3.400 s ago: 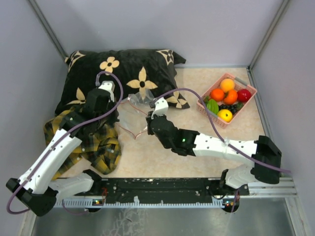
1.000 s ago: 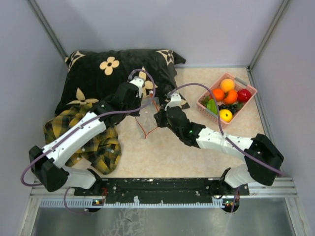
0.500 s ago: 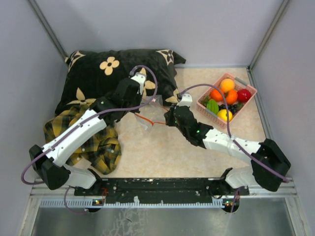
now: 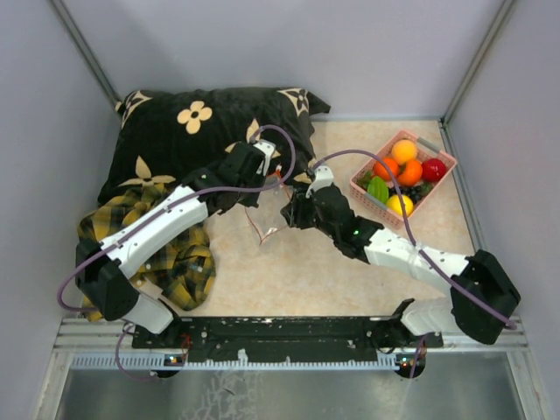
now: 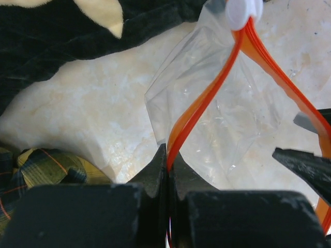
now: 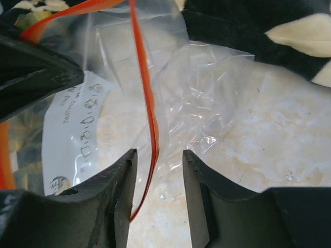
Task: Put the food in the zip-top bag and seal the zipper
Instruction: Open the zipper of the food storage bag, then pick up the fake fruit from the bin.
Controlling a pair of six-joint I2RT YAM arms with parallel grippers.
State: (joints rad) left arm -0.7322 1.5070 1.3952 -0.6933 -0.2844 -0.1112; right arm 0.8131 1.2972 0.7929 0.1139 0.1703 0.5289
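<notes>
The clear zip-top bag (image 4: 268,208) hangs between my two grippers over the table, in front of the pillow. My left gripper (image 4: 267,178) is shut on its red-orange zipper strip (image 5: 207,93), pinched at the fingertips (image 5: 169,160). A white slider (image 5: 240,10) sits at the strip's far end. My right gripper (image 4: 293,208) is open. The strip (image 6: 150,113) runs down between its jaws, closer to the left one, and the bag film (image 6: 212,82) lies behind. The food lies in the pink basket (image 4: 360,194): oranges (image 4: 386,168), lemon (image 4: 401,205), apple (image 4: 434,170), a green piece (image 4: 378,189), and grapes (image 4: 406,188).
A black pillow with cream flowers (image 4: 201,131) fills the back left. The yellow-black plaid cloth (image 4: 179,254) lies under the left arm. Grey walls close in the back and both sides.
My left gripper has moved right, closer to the right gripper. The bag still hangs, and its red strip sags in a loop toward the table.
</notes>
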